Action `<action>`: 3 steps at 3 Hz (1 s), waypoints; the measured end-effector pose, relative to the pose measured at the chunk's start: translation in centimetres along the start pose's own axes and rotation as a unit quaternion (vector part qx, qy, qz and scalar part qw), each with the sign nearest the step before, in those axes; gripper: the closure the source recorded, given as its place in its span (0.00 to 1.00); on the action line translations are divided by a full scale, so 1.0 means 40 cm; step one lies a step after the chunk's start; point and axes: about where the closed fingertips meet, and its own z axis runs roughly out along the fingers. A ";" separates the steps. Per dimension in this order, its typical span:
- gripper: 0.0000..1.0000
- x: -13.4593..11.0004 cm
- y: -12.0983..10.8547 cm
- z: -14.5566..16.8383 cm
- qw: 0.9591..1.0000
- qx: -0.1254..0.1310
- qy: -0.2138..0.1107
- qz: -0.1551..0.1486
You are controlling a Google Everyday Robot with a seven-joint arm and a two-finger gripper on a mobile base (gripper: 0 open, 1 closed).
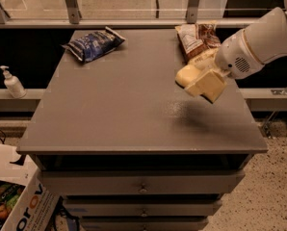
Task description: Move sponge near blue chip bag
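Note:
The pale yellow sponge [186, 74] is held between the blocky pale yellow fingers [210, 84] of my gripper [199, 81]. The gripper is shut on it and carries it above the right side of the grey table [124, 109], where its shadow falls on the tabletop. The white arm comes in from the upper right. The dark blue chip bag [93, 44] lies at the table's far left corner, well away from the sponge.
A tan, brown and white bag [197, 38] lies at the far right of the table, just behind the gripper. A white pump bottle [11, 83] stands on a ledge to the left. A cardboard box [18, 201] sits on the floor at lower left. Drawers run under the tabletop.

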 end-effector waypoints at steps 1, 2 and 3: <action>1.00 -0.015 -0.008 0.008 1.000 0.013 -0.010 0.002; 1.00 -0.095 -0.040 0.045 0.999 0.033 -0.027 -0.008; 1.00 -0.233 -0.095 0.117 0.997 0.060 -0.041 -0.031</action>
